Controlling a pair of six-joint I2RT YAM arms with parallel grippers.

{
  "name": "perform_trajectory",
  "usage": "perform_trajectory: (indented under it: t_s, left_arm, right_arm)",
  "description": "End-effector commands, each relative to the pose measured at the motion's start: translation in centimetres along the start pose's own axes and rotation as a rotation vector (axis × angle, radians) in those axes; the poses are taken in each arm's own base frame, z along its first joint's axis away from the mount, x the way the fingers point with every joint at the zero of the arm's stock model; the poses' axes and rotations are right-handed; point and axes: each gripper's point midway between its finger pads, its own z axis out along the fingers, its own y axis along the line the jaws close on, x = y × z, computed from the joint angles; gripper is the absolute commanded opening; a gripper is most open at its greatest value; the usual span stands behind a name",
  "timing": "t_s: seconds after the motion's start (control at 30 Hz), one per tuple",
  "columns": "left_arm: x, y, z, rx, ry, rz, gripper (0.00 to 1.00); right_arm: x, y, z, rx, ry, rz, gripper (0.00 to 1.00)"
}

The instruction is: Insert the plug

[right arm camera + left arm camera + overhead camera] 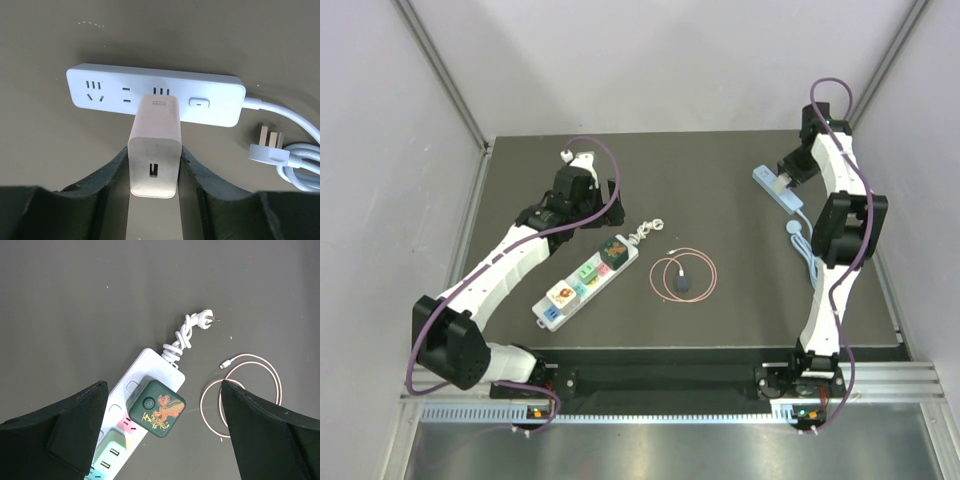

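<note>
My right gripper [154,175] is shut on a white charger plug [154,150], which is just above a middle socket of the pale blue power strip [100,95] at the far right of the table [775,190]. My left gripper [162,432] is open and empty, hovering above a white multi-colour power strip [150,365], also seen from above [582,284]. A dark green dragon-print cube plug [156,408] sits in that strip's end socket.
A pink coiled cable [685,275] with a small dark adapter lies mid-table. The left strip's bundled cord and plug [192,330] lie beyond it. The right strip's white cord and plug [280,155] lie coiled to its right. Grey walls surround the table.
</note>
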Motion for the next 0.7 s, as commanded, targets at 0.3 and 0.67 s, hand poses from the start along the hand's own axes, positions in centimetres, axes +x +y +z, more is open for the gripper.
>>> perform_trajectory:
  t_s: [0.3,0.67]
  left_arm:
    - [-1.4,0.0,-1.2,-0.008,-0.048,0.001,0.98]
    - [-1.3,0.3,-1.1,-0.026,-0.046,0.002,0.98]
  right_arm:
    - [-0.8,-0.3,1.9,0.017,-0.026,-0.011,0.00]
    - [-0.3,0.0,4.0,0.017,0.007,-0.008,0.00]
